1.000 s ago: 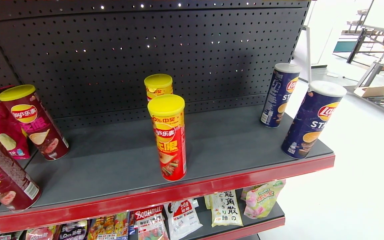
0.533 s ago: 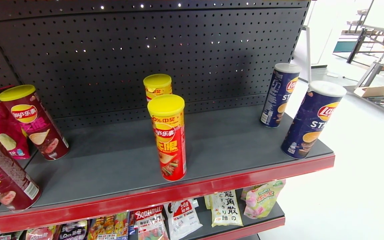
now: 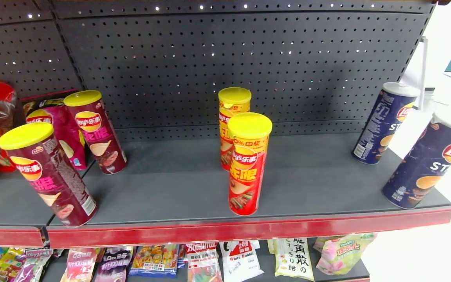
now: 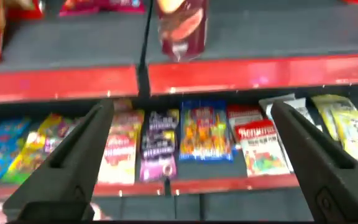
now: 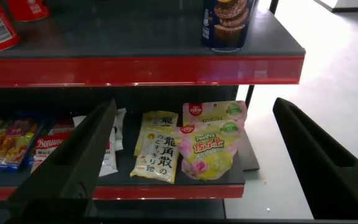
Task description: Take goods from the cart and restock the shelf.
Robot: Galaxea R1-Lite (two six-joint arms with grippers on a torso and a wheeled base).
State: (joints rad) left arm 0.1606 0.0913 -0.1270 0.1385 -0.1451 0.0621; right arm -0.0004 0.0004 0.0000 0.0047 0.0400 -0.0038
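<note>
Shelf (image 3: 249,229) restocking awaits fresh goods as the head camera swings left, perhaps seeking the cart, while the left gripper (image 4: 191,104) and right gripper (image 5: 194,102) hang before it, jaws spread and empty, 6 chip cans (image 3: 247,168) standing on its deck.

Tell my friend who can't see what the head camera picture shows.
A dark shelf holds two maroon chip cans on the left, two red cans in the middle and two blue cans on the right. Snack bags sit underneath.

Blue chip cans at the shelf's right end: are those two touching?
Apart. The head view shows bare shelf between the rear blue can and the front blue can.
</note>
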